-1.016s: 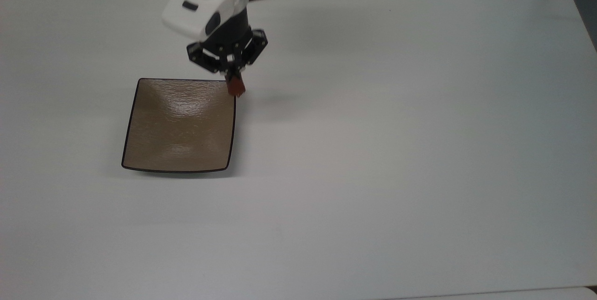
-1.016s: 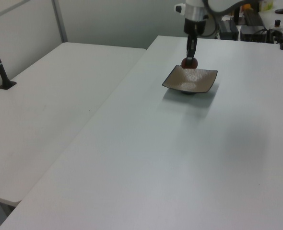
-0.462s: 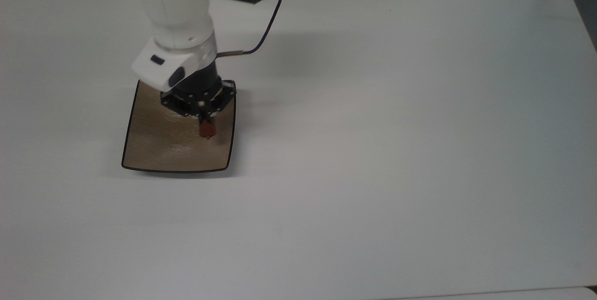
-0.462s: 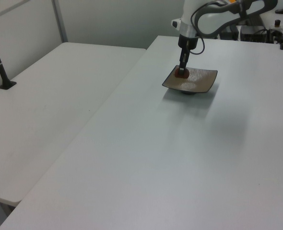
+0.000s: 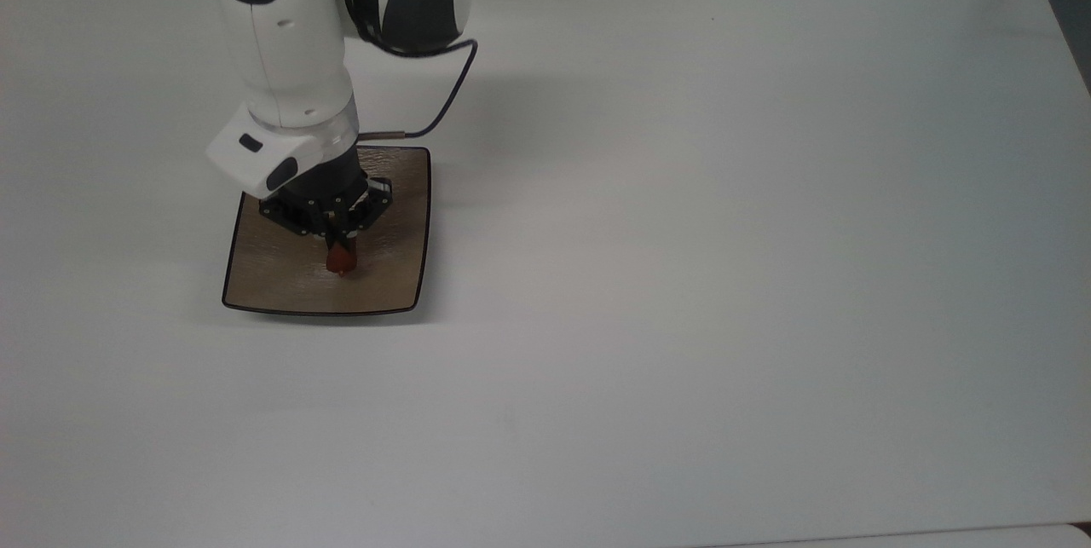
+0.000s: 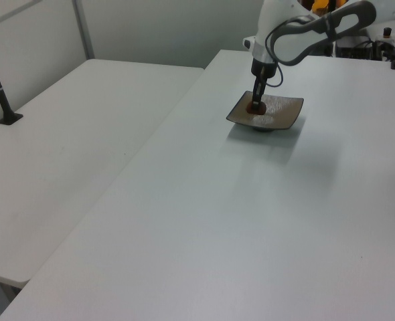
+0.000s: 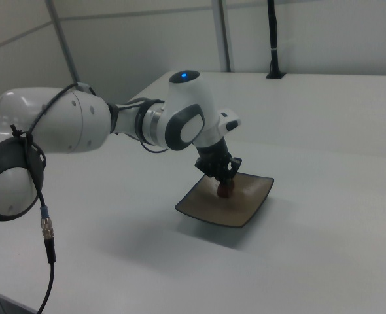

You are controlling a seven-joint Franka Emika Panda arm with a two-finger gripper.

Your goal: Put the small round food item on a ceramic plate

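Here your gripper [image 5: 340, 248] pinches the small round food item [image 5: 341, 259] low over the ceramic plate [image 5: 281, 285] on the white surface [image 5: 682, 275].

Bright, even light; soft shadow beside the plate [image 5: 409, 292]

small dark red food item [image 5: 341, 259] over middle of square tan-brown ceramic plate [image 5: 256, 284], held in jaws

A plain white table [image 5: 682, 275] carries the scene, its surface matte and unmarked. One item lies directly on it: a square tan-brown ceramic plate [image 5: 281, 288] with a dark rim, at about nine o'clock of centre in the top view.
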